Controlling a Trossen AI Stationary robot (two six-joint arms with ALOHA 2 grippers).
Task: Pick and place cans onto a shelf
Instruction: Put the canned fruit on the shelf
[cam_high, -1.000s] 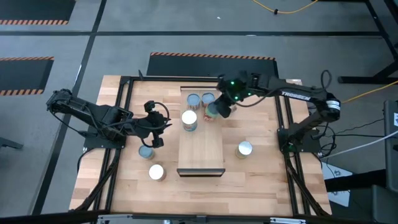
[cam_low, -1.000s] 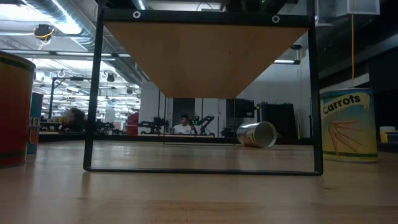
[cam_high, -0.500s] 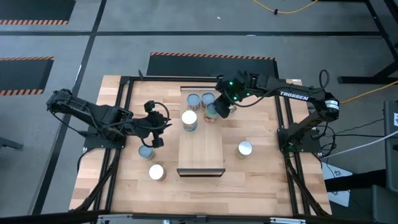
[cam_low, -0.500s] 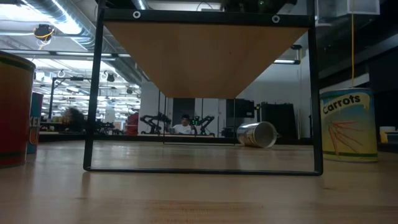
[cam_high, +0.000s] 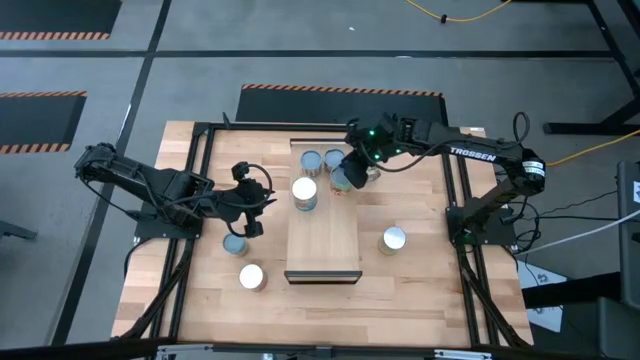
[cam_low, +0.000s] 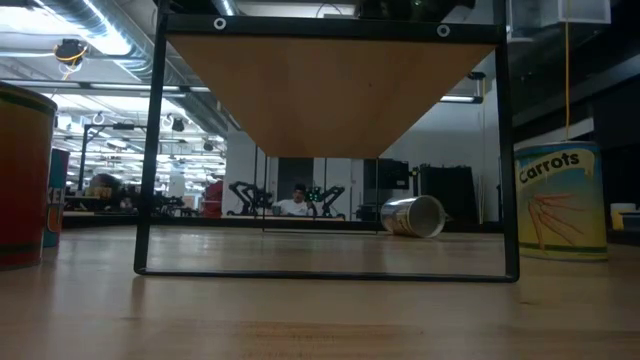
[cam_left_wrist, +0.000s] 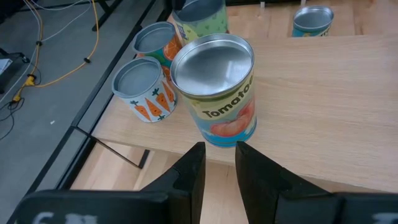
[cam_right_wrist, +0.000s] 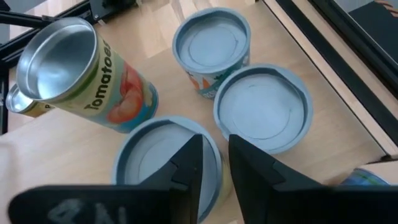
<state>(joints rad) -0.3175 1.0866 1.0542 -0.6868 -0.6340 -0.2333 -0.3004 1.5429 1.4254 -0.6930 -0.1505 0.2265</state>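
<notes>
1. Seen from above, the shelf (cam_high: 323, 238) lies in the middle of the frame with four cans grouped at its upper end. The right gripper (cam_high: 352, 177) hangs over the rightmost can (cam_high: 340, 180) there, so I judge it is setting this one beside the others. The left gripper (cam_high: 252, 222) waits at centre left, just above a can on the table (cam_high: 234, 244).
2. At table level no gripper shows. A Carrots can (cam_low: 560, 204) stands at the right edge and a fallen can (cam_low: 412, 216) lies right of centre.
3. Past the left wrist, the fingers (cam_left_wrist: 190, 177) stand a little apart and hold nothing, pointing at a Tomatoes can (cam_left_wrist: 219, 87) on the shelf.
4. Past the right wrist, the fingers (cam_right_wrist: 185, 167) hover over a grey can top (cam_right_wrist: 166, 163); I cannot tell if they grip it.
</notes>
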